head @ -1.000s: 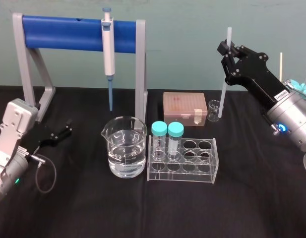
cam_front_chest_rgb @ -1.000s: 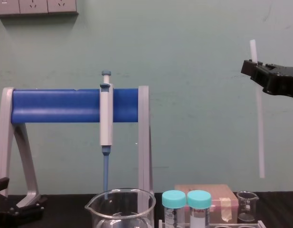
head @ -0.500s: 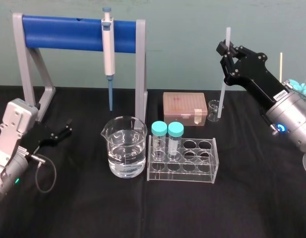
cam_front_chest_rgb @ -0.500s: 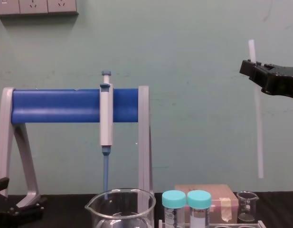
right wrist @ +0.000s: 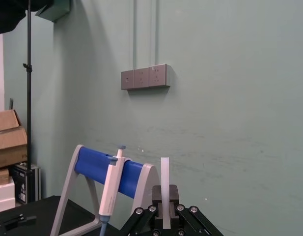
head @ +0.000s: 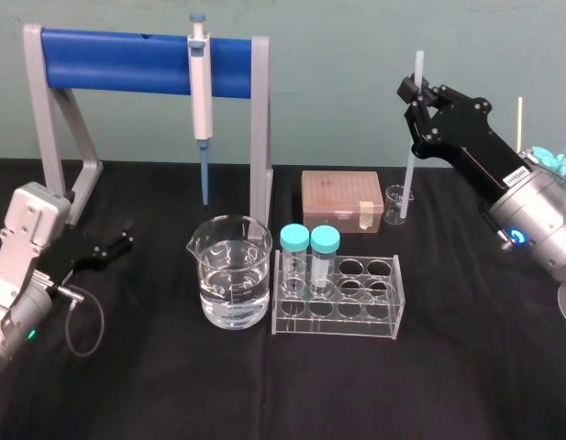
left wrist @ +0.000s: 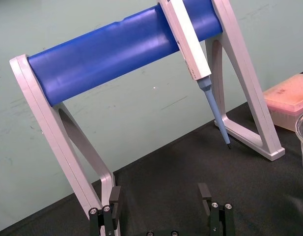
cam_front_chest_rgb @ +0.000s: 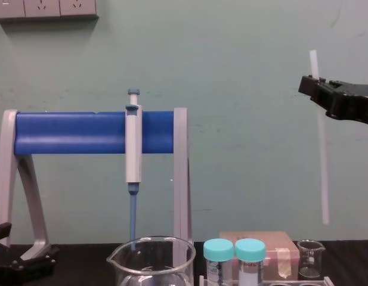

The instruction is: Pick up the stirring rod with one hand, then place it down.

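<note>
My right hand (head: pixel 413 92) is clenched on the stirring rod (head: pixel 407 174) near its top end and holds it nearly upright. The rod hangs in the air, its lower end just above the small beaker (head: pixel 395 203) and clear of the tabletop (head: pixel 466 367). A white label (head: pixel 516 176) behind that hand is too small for me to read. My left hand (head: pixel 117 240) sits far left of the beaker, fingers spread, holding nothing.

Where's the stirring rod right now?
On the robot's right: the stirring rod hangs upright in the right end effector, off the table, its lower end above the small beaker.
</note>
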Available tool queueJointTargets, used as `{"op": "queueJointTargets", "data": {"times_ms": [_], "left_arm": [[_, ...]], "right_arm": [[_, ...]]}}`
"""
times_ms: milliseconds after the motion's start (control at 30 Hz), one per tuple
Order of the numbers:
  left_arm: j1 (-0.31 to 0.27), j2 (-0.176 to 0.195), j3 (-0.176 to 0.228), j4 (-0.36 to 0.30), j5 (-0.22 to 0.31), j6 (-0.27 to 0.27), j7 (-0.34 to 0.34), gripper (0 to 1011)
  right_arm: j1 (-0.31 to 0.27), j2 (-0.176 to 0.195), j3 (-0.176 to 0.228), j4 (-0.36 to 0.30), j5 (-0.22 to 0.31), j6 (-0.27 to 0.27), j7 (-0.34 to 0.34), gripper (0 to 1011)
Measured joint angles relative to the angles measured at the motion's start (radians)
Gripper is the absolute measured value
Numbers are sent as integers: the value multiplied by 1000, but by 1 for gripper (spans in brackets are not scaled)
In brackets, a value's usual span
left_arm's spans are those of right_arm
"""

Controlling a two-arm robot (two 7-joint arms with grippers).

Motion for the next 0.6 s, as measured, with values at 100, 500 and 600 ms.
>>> {"op": "queueJointTargets", "data": {"times_ms": [100,500,600], "left_arm": [[0,0,0,0,0,0,0,1000],[0,0,0,0,0,0,0,1000],[0,0,0,0,0,0,0,1000]], "right_arm": [[1,0,-1,1,0,0,2,72],[9,4,-6,7,1,3,10,72],[11,4,-8,10,1,4,12,72]]}}
